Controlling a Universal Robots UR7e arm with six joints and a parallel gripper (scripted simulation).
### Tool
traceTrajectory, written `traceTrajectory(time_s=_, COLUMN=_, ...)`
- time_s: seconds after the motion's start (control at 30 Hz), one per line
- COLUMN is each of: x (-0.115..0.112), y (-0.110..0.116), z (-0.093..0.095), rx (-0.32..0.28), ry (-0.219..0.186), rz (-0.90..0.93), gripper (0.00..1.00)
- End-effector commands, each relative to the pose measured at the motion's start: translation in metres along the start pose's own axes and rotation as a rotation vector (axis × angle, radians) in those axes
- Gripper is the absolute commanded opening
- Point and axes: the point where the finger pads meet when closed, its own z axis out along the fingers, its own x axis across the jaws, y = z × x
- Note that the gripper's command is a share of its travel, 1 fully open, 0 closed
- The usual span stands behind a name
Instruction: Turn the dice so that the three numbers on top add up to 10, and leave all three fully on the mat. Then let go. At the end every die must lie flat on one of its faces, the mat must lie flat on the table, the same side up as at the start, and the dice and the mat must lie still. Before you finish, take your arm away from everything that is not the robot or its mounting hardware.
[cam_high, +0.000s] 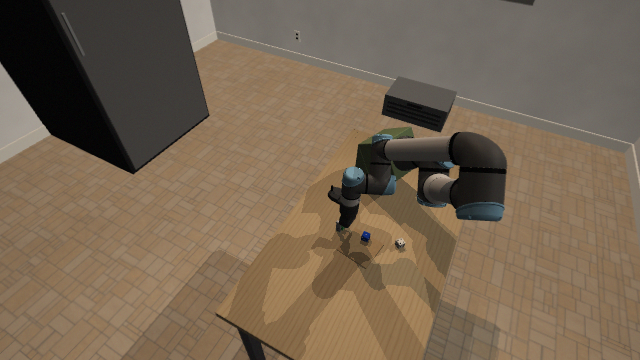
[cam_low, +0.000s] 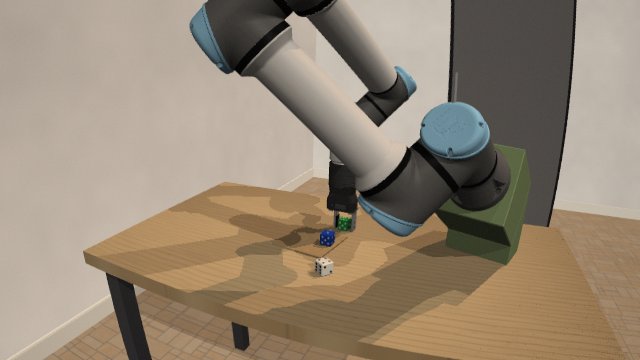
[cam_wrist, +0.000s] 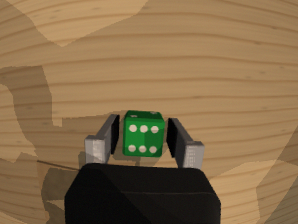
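green plastic-looking die (cam_high: 342, 229) (cam_low: 344, 223) (cam_wrist: 143, 137) is positioned between the fingers of the black two-finger gripper (cam_high: 340, 227) (cam_low: 345, 226) (cam_wrist: 143, 128). the gripper is open, with a visible gap on each side of the die; the six-pip face points toward the wrist view. blue die with white pips (cam_high: 366, 236) (cam_low: 327, 238) is located on the thin wood-coloured square mat (cam_high: 366, 256) (cam_low: 316, 249). white die with black pips (cam_high: 400, 243) (cam_low: 324, 266) rests outside the mat, on the wooden table (cam_high: 300, 310) (cam_low: 450, 310) (cam_wrist: 225, 50). green die placement relative to the mat edge: cannot tell.
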Motion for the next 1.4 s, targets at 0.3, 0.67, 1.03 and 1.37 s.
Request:
traceTrajectory(time_s=0.3, x=-0.0003, y=-0.0002, z=-0.0003, rx=0.001, ry=-0.001, rz=0.0, gripper=0.57)
traceTrajectory(time_s=0.67, x=-0.0003, y=-0.0002, z=-0.0003, rx=0.001, ry=-0.001, rz=0.0, gripper=0.57)
traceTrajectory(time_s=1.03, x=-0.0003, y=-0.0002, z=-0.0003, rx=0.001, ry=-0.001, rz=0.0, gripper=0.57)
traceTrajectory(time_s=1.37, x=-0.0003, y=-0.0003, z=-0.0046, rx=0.001, ry=-0.001, rz=0.0, gripper=0.57)
